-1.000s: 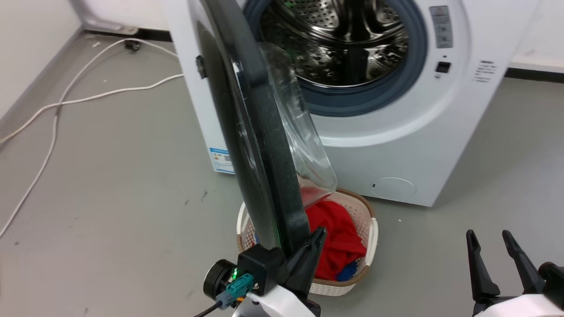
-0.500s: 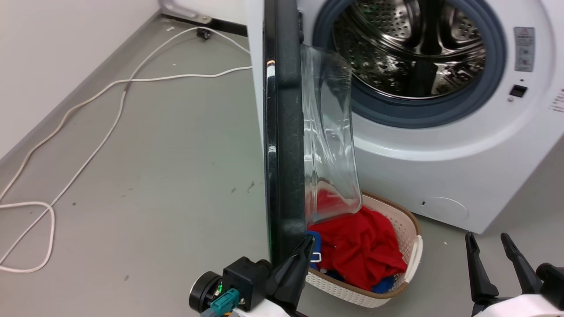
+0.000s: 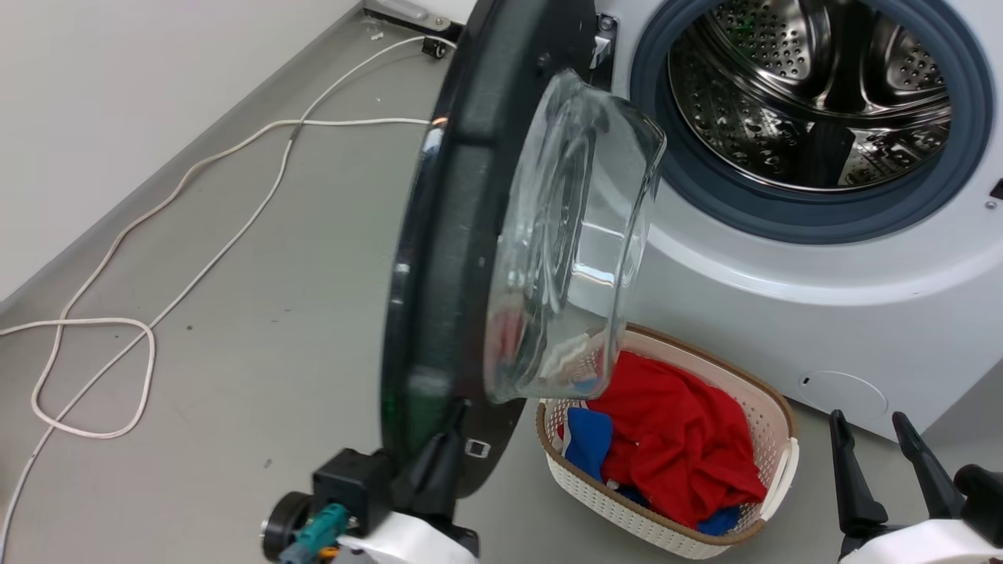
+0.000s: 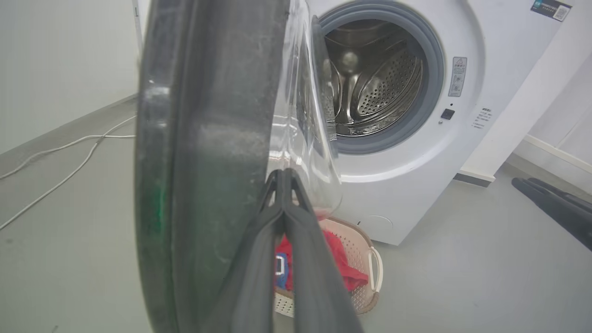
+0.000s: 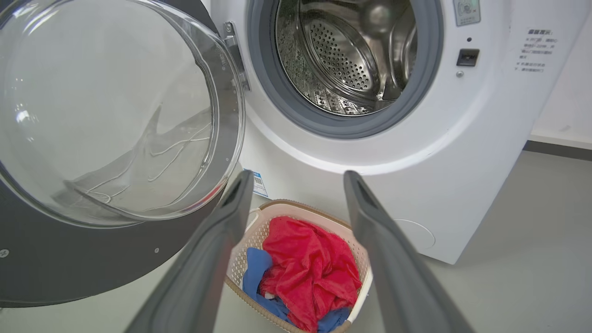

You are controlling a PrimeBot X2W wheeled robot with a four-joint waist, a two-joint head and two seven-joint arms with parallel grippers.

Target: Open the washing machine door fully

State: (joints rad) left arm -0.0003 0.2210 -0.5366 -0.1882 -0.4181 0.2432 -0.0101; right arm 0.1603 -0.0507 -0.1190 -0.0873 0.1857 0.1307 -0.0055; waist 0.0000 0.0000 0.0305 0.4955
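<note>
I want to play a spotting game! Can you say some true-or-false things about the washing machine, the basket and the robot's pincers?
1. The washing machine door is shut tight. False: it is swung open, and the steel drum shows behind it.
2. The basket on the floor holds a red cloth. True.
3. The right pincer is open and holds nothing. True.
4. The left pincer is spread wide. False: its fingers are pressed together, beside the door's inner face.
</note>
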